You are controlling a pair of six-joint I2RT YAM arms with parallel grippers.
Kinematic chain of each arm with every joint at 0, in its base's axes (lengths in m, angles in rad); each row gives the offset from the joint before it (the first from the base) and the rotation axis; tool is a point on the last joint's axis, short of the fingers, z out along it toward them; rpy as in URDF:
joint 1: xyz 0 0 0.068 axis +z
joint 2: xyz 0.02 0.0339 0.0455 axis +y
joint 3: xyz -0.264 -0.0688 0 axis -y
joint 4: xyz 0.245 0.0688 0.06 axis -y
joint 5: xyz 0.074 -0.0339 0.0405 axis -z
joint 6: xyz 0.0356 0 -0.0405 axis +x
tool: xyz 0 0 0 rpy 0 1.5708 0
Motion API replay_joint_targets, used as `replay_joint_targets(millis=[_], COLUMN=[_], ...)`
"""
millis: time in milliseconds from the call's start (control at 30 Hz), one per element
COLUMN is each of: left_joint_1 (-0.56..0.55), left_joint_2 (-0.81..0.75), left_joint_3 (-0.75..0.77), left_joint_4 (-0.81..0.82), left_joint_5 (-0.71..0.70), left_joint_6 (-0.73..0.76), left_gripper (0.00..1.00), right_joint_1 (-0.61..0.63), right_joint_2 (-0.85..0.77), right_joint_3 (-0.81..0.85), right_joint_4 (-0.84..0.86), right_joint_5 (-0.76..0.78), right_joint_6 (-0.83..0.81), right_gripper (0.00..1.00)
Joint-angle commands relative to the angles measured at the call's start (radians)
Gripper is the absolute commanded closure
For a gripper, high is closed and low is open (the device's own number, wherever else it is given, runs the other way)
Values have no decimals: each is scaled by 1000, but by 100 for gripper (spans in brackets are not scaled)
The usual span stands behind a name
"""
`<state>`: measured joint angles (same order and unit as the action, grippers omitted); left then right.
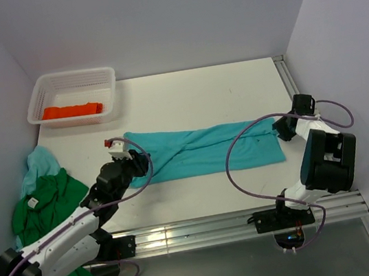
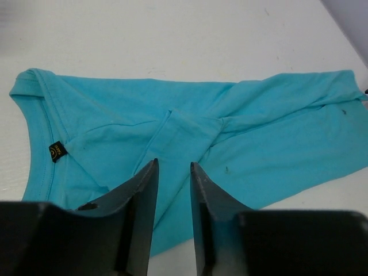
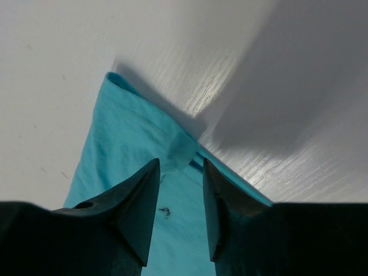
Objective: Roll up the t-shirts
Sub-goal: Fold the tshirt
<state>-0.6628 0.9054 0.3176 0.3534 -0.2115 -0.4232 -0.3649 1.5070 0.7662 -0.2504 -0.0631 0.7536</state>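
The turquoise t-shirt point(image 1: 207, 150) lies folded into a long strip across the middle of the table point(image 1: 192, 95), parallel to the near edge. The left gripper point(image 2: 172, 165) hovers over its collar end, jaws a narrow slit apart, holding nothing. The right gripper point(image 3: 181, 162) straddles the hem corner toward the right edge; whether it pinches the cloth I cannot tell
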Motion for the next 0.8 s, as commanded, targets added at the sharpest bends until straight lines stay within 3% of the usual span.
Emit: replay_joint_targets(millis=[0,133,200,433,633,767], left_joint_1=[-6,-4,-4,31,274,348], left_joint_2=[-109,-207,-204,30,150,263], left_joint_3=[-34,-58,-35,176,230,317], left_joint_4=[42,15,-36,-177,-149,-194], left_joint_5=[15,-31,-126,-149,134,184], left_joint_6=[-2,-14,-45,-104,-175,-178], left_gripper=[65,57,54,41,38,37], right_joint_1=[-5,21,52,326,569,678], right_joint_2=[-77,-163,-191,-215,-148,-16], right_joint_3=[-2,-25,-42,19,113,246], right_joint_4=[33,80,120,126,171,188], right_joint_5=[26,-32,-62,-70,-80,-184], right_joint_6=[-19,-56,-74,-99,-195,-287], right_gripper=[56,54,54,54,54,50])
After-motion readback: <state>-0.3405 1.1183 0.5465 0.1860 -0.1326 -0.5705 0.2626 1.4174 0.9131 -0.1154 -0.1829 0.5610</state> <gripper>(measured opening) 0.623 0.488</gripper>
